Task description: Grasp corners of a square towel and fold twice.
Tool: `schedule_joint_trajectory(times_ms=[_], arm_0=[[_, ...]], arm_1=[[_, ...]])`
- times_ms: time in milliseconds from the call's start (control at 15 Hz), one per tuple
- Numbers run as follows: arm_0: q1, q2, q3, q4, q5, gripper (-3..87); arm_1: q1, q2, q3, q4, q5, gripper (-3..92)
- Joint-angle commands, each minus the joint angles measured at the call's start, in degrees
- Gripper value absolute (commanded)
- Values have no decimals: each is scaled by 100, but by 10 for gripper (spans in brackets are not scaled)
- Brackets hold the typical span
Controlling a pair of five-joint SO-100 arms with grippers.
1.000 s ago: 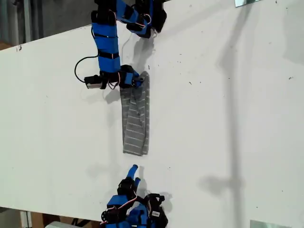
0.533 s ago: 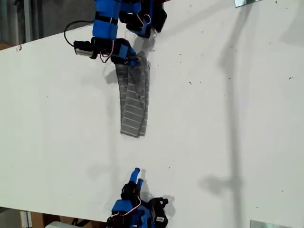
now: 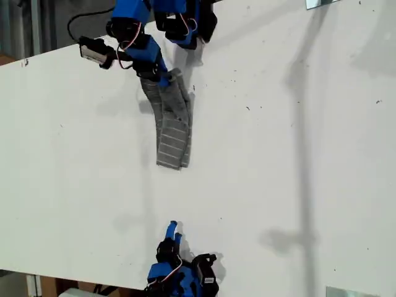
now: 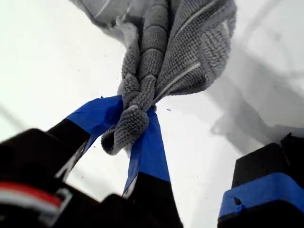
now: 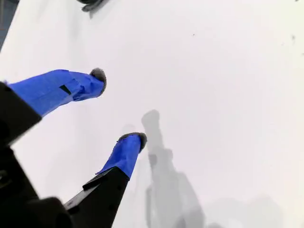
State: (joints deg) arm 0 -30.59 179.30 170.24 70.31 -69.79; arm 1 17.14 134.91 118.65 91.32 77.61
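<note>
The grey striped towel [image 3: 171, 124] lies folded into a narrow strip on the white table [image 3: 297, 161], its far end lifted. My first gripper [image 3: 162, 77], at the top of the exterior view, is shut on that bunched end, and the first wrist view shows the towel [image 4: 161, 61] pinched between the blue fingers [image 4: 149, 147]. The strip's near end still rests on the table. My second gripper [image 3: 174, 230] sits low in the exterior view, away from the towel. It is open over bare table, its fingertips [image 5: 133, 140] apart with nothing between them.
The first arm's base [image 3: 185, 21] stands at the table's far edge, just beside the lifted towel end. The second arm's base [image 3: 182, 278] sits at the near edge. A metal plate [image 3: 322, 3] shows in the exterior view's top right corner.
My first gripper has risen and moved toward the exterior view's top left with the towel end, dragging the strip's near end upward. My second gripper drew back slightly toward its base.
</note>
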Motion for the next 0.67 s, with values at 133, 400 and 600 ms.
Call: schedule_joint_trajectory(times_ms=[133,400,600], arm_0=[[-694,1591,404,483,316,198],[-817,1608,492,457,229,191],[-791,1626,510,457,229,190]], arm_1=[[-123,-3015,-2751,-413,-1020,-1],[-97,-5669,-5467,-290,-1600,-1],[-149,-5950,-5713,-1204,-2241,-1]])
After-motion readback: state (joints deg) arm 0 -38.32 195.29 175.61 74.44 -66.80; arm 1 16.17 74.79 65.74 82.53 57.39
